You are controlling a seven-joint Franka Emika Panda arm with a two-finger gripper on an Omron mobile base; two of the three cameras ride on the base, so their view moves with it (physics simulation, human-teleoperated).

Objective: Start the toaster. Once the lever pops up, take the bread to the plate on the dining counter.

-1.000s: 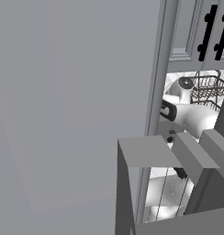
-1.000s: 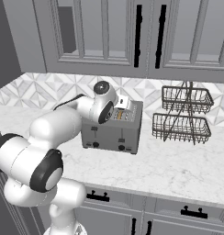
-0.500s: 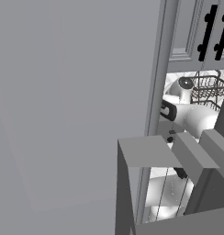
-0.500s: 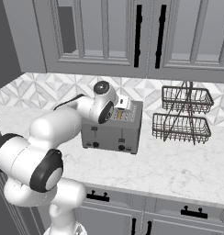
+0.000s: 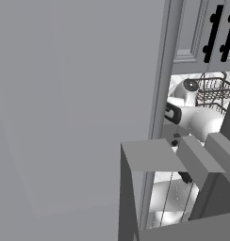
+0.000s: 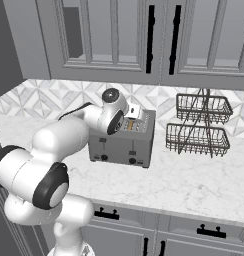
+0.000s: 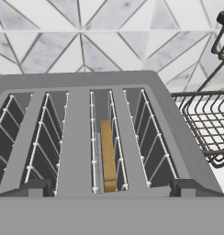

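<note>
Our pincer (image 7: 107,189) hangs just over the toaster (image 6: 125,140) and looks down into its slots; its two dark fingertips (image 7: 30,188) stand far apart, wide open, and hold nothing; the bread (image 7: 108,153) stands upright on its edge deep inside the middle slot, between the wire guides; we see the toaster on the marble tabletop (image 6: 194,182), near its back edge and close to the patterned wall tiles (image 6: 39,97); a two-level wire basket (image 6: 199,125) stands just beside the toaster, also toward the back edge; grey cabinets (image 6: 144,40) with black handles hang above.
</note>
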